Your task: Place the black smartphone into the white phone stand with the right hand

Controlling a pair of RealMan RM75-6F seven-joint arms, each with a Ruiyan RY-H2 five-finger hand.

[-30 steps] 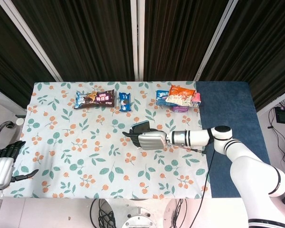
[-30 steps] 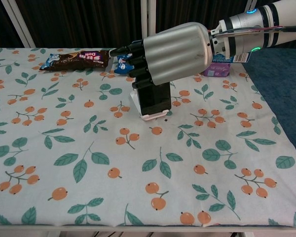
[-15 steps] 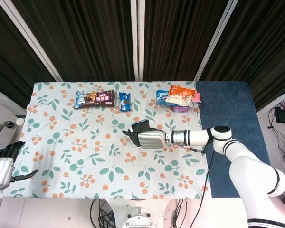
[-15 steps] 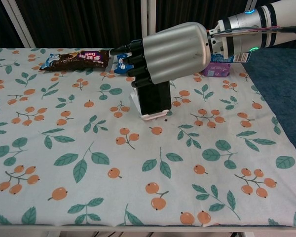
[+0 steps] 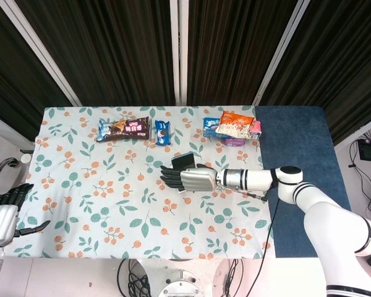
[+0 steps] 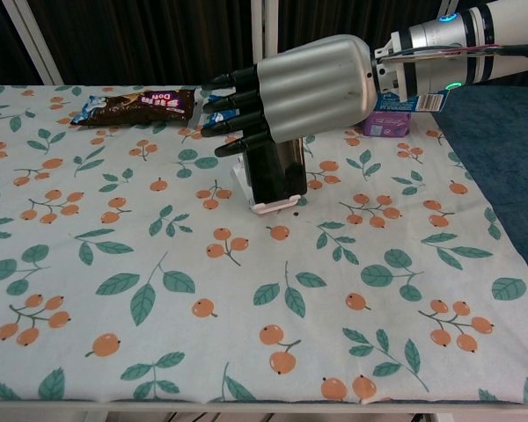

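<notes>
The black smartphone point(image 6: 277, 176) stands upright and leans back in the white phone stand point(image 6: 268, 208) at mid-table. Its top edge also shows in the head view point(image 5: 184, 161). My right hand point(image 6: 308, 88) hovers just above and in front of the phone's top with its fingers stretched out to the left and apart, holding nothing. It hides the phone's upper part in the chest view. From the head view the right hand point(image 5: 195, 179) lies just in front of the phone. My left hand point(image 5: 1, 219) rests off the table's left front corner, fingers apart and empty.
A brown snack bar pack point(image 6: 136, 105) and a small blue cookie packet point(image 6: 213, 114) lie at the back left. A snack bag, a blue box and a purple box point(image 6: 385, 123) sit at the back right. A dark blue mat point(image 5: 297, 167) covers the table's right side.
The right hand's fingers have uncurled from around the phone's top and now stretch out flat. The phone stays in the stand. The left hand has not moved.
</notes>
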